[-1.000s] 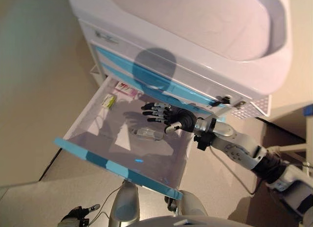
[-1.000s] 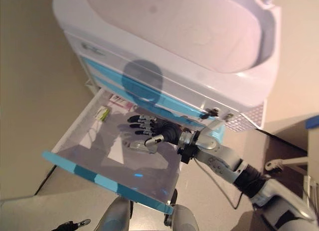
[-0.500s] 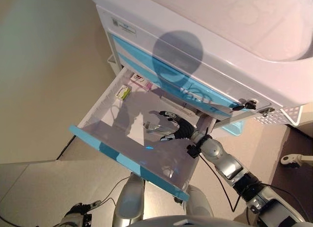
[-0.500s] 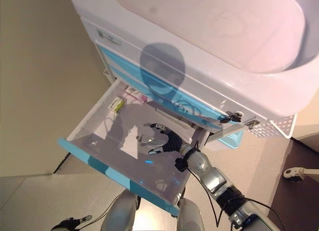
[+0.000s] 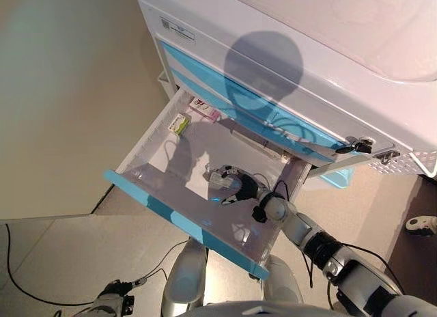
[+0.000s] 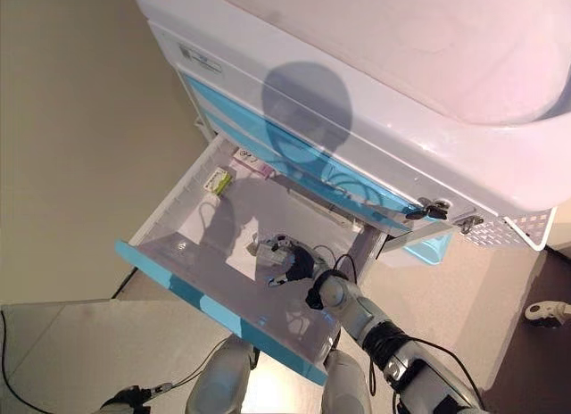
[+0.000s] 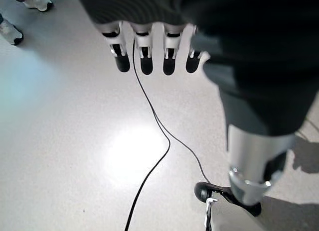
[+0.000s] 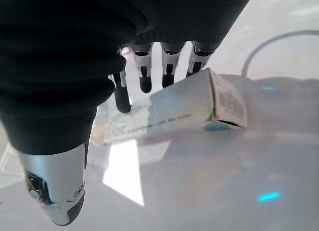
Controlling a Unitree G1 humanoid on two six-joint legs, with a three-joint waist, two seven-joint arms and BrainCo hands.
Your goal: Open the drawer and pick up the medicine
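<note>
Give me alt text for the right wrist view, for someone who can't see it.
The robot's right hand reaches down over a long white medicine box lying on the pale drawer floor, its dark-tipped fingers on the box's far side and its thumb apart on the near side. The box is not yet gripped.

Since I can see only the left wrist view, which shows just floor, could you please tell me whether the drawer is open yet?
Observer: Yes, the blue-fronted drawer stands pulled out of the white cart.
Operator: Thank you. Where is the right hand?
Observer: The right hand is inside the drawer, its fingers reaching over a white medicine box, thumb clear of it.
Operator: Is anything else in there?
Observer: A small green box and a pink box lie at the back.
</note>
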